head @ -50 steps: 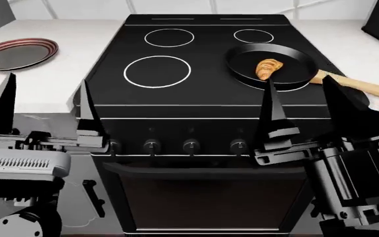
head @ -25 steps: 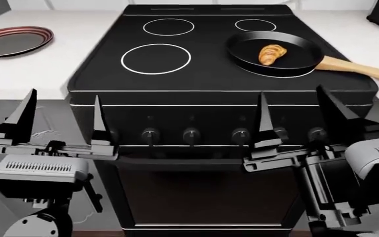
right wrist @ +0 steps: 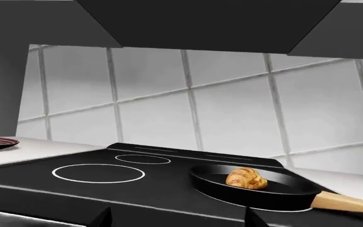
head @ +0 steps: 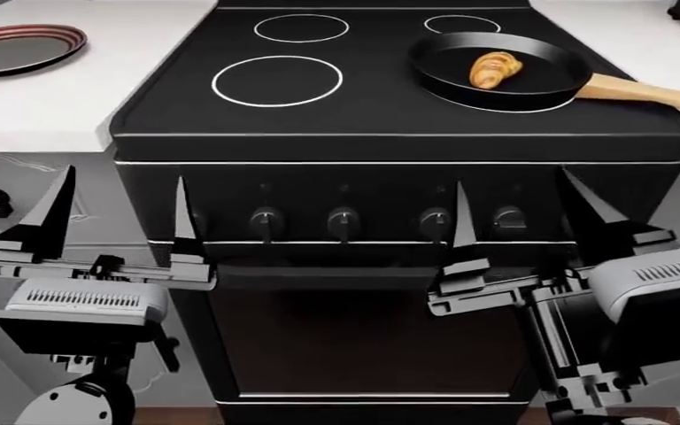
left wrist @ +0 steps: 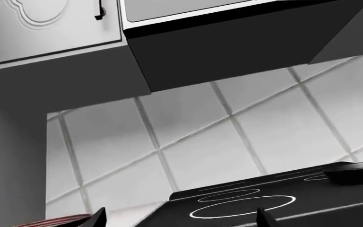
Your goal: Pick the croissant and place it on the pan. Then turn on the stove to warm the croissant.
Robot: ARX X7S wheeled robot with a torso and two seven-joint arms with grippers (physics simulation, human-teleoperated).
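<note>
Much of the stove is cut off: in the head view its back edge runs out of the top, but the rear burner rings show whole. The pan covers most of the front right burner ring, so just a sliver of white shows under its near rim, and its light wooden handle runs off the right edge. The right gripper stands in front of the knob row, one finger masking the panel between two knobs and the other hiding the far right end. The left gripper hangs off the stove's left front corner, one finger crossing the leftmost knob. Both claws are spread wide and hold nothing. In the wrist views only the finger tips poke into frame. A dark plate with a reddish rim is clipped at the counter's top left. The croissant lies inside the pan, about at the centre: small, golden-brown, ridged and curled.
</note>
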